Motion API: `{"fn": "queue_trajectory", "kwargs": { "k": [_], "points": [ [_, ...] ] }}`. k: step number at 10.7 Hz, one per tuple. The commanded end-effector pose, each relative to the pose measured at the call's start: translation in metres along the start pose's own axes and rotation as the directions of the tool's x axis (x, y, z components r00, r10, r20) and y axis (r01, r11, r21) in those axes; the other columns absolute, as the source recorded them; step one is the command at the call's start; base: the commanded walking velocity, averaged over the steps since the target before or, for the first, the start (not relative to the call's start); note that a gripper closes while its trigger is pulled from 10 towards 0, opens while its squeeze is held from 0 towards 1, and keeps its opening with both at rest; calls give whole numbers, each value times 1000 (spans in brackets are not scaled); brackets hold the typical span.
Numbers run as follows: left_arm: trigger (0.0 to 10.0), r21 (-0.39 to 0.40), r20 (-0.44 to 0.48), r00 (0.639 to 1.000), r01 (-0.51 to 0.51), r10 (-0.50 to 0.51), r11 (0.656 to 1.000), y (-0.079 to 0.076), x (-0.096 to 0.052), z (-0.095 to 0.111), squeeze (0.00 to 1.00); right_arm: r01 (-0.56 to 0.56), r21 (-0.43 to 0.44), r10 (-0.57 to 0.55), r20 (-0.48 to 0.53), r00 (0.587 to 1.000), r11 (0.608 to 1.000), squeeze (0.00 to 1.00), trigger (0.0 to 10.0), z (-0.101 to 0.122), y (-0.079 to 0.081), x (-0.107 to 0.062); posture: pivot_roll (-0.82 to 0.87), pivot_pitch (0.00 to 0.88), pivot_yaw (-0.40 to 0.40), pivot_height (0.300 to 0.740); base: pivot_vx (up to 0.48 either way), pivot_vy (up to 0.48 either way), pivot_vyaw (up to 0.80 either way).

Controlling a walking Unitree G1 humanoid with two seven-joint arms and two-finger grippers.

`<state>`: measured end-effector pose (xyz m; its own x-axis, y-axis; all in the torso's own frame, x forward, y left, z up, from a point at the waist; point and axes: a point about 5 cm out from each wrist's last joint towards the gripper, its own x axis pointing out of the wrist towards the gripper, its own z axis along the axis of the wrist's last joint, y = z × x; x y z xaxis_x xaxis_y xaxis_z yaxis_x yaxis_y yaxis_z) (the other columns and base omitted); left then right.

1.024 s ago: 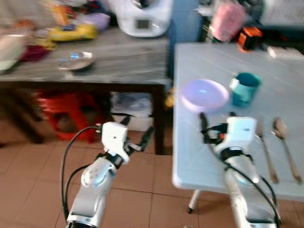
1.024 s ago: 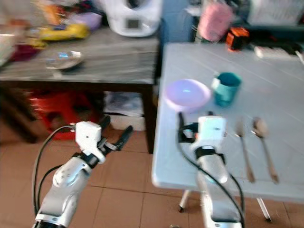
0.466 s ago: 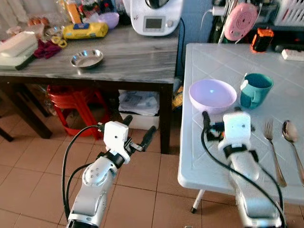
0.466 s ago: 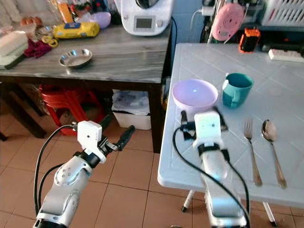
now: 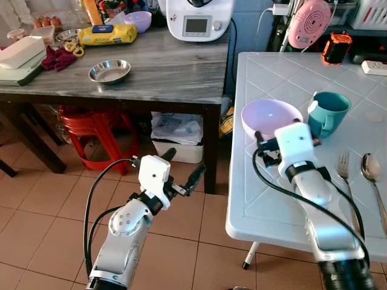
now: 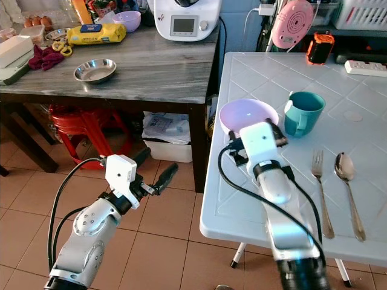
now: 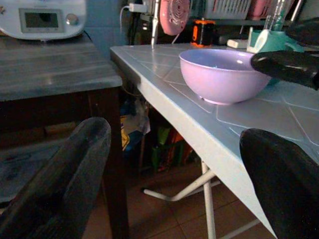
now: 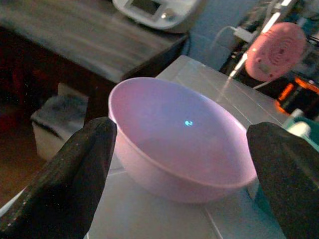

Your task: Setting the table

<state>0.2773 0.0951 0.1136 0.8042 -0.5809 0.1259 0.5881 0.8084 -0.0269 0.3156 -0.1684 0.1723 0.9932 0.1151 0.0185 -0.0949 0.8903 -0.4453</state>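
closer now, the right gripper (image 8: 179, 144) sits spread wide just before the round lilac plastic bowl (image 5: 271, 117) on the white table (image 5: 266, 199); left gripper (image 5: 183, 171) hovers wide too.

Dark wooden side table (image 5: 151, 72), grey marbled top. On it: white kitchen appliance with display (image 5: 196, 18); steel dish (image 5: 109, 70); yellow packet (image 5: 107, 34); small lilac bowl (image 5: 140, 20); maroon cloth (image 5: 57, 58). Beneath: red plastic stool (image 5: 94, 136); white bin holding bags (image 5: 176, 136). Beyond the white table: pink round fan (image 5: 309, 23); orange-black device (image 5: 336, 47); white power strip (image 5: 373, 67).
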Motion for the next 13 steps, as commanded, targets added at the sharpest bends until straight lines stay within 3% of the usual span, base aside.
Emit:
{"fn": "queue_trajectory", "kwargs": {
  "k": [1,6,10,13],
  "points": [
    [10000,15,-16,1000,5,-5,1000,0,-1,-3,0,-45,-25,44,-14,999,999,0,10000,2,4,4,-202,106,77,740,0,0,0],
    [10000,14,-15,997,78,-78,997,-3,-1,-5,0,-186,-106,175,-109,979,977,0,10000,6,-5,20,-208,111,65,740,0,0,0],
    [10000,6,-12,996,85,-85,996,-6,-2,-7,0,-288,-128,263,-183,947,949,0,10000,-4,1,24,-207,108,58,740,0,0,0],
    [10000,12,-13,996,85,-85,996,-5,-1,-8,0,-301,-180,255,-239,937,936,0,10000,-16,-3,26,-201,102,53,740,0,0,0]
  ]
}}
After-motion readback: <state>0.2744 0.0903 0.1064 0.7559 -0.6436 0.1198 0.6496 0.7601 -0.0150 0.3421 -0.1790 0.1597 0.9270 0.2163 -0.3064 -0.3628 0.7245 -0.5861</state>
